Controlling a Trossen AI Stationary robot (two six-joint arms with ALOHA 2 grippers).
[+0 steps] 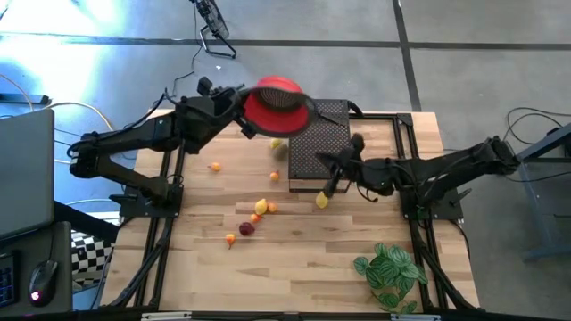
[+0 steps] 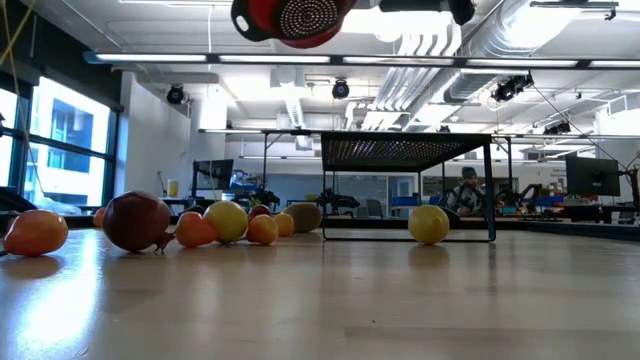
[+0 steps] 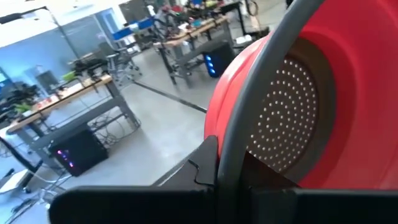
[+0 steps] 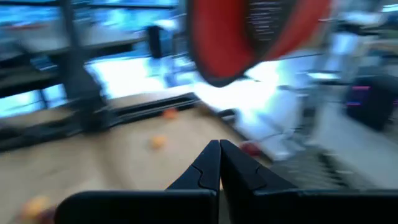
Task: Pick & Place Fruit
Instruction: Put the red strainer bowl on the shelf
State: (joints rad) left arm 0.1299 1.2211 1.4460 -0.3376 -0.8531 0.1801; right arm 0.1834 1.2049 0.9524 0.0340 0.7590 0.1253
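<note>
My left gripper (image 1: 243,111) is shut on a red bowl (image 1: 278,103) with a perforated bottom, held high over the far middle of the table. The low view shows the bowl (image 2: 290,18) at the top, its holed bottom facing the near edge. Several small fruits lie loose on the wood: a yellow one (image 1: 322,201) beside the black mesh rack (image 1: 318,143), a dark red one (image 1: 246,228), orange ones (image 1: 215,167) and a yellow one (image 1: 260,207). My right gripper (image 1: 321,162) is shut and empty, level over the rack, pointing toward the bowl (image 4: 249,37). My left gripper pinches the bowl's grey rim (image 3: 231,155) between its two fingers. The fingers come in about level from the table's left side. The bowl is lifted clear of the table and tipped on its side.
A green leafy plant (image 1: 390,272) stands at the near right corner. The mesh rack (image 2: 405,150) stands on thin legs at the far middle. The near half of the wooden table (image 1: 294,276) is mostly bare wood.
</note>
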